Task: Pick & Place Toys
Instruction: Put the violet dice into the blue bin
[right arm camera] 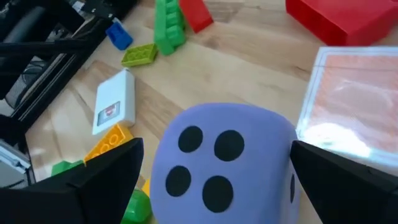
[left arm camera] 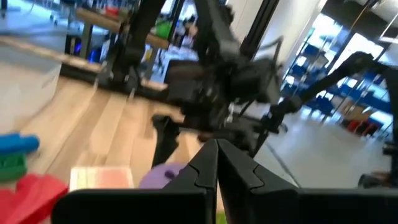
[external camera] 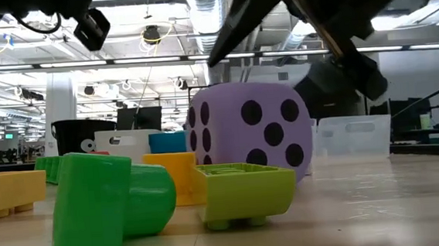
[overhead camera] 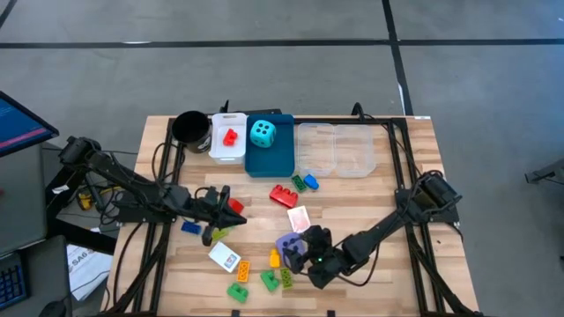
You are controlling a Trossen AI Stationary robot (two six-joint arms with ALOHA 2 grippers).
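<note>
Both fingers of the right hand (right arm camera: 211, 180) gape around the half-hidden purple die (right arm camera: 224, 165); left hand (left arm camera: 217, 168) pinched empty.

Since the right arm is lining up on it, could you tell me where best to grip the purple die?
Grip the purple die across two opposite flat side faces, coming from above. It sits flat on the table, and the right end effector already straddles it, fingers open.
</note>
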